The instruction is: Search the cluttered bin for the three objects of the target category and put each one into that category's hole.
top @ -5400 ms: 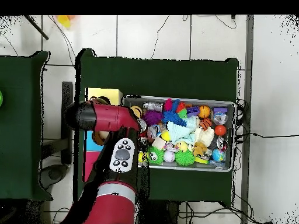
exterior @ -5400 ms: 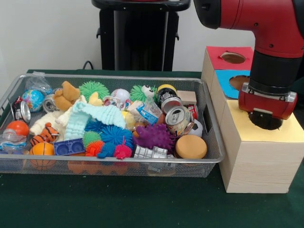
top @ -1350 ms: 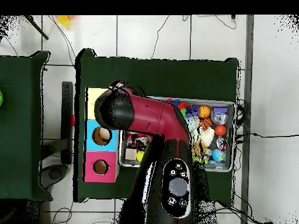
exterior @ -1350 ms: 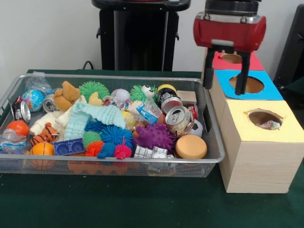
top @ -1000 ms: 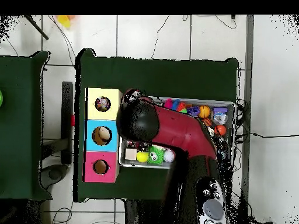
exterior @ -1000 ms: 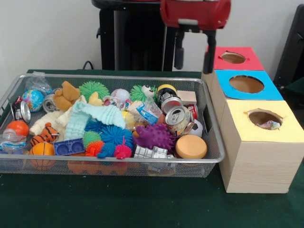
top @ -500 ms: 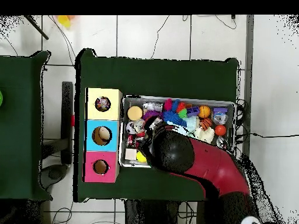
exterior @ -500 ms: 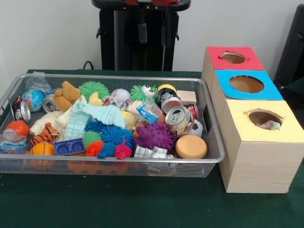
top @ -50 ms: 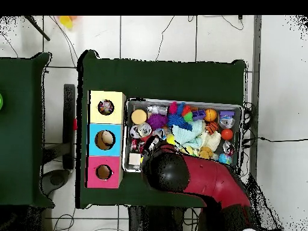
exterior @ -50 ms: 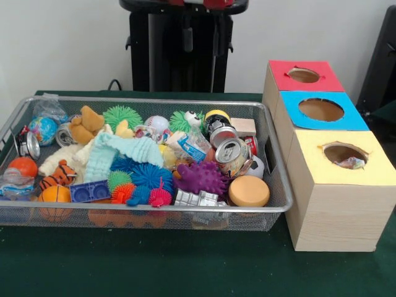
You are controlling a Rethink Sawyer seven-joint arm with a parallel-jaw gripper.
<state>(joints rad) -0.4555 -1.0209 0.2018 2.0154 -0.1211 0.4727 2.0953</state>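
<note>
My gripper [exterior @ -50 ms: 202, 38] hangs high over the far side of the wire bin [exterior @ -50 ms: 143, 100], open and holding nothing; only its two dark fingers [exterior @ -50 ms: 187, 36] show at the top edge. In the overhead view the red arm [top @ -50 ms: 204, 178] covers the bin's lower middle and hides the gripper. The bin holds crushed cans [exterior @ -50 ms: 232, 154], a purple spiky ball [exterior @ -50 ms: 203, 177], a green spiky ball [exterior @ -50 ms: 122, 116], a plush bear [exterior @ -50 ms: 86, 124] and an orange disc [exterior @ -50 ms: 249, 190]. Beside it stand the red hole [exterior @ -50 ms: 304, 75], blue hole [exterior @ -50 ms: 321, 109] and yellow hole [exterior @ -50 ms: 344, 154], with a crumpled item [exterior @ -50 ms: 351, 163] inside the yellow one.
The three-coloured box row [top @ -50 ms: 106, 139] stands against the bin's end. A black stand [exterior @ -50 ms: 179, 55] rises behind the bin. Green cloth [exterior @ -50 ms: 154, 266] covers the table in front. A second green table [top @ -50 ms: 21, 132] lies off to one side in the overhead view.
The gripper rose from the yellow hole, leaving a crumpled item in it, and swung across to above the bin's far side. Over the last half second it kept moving.
</note>
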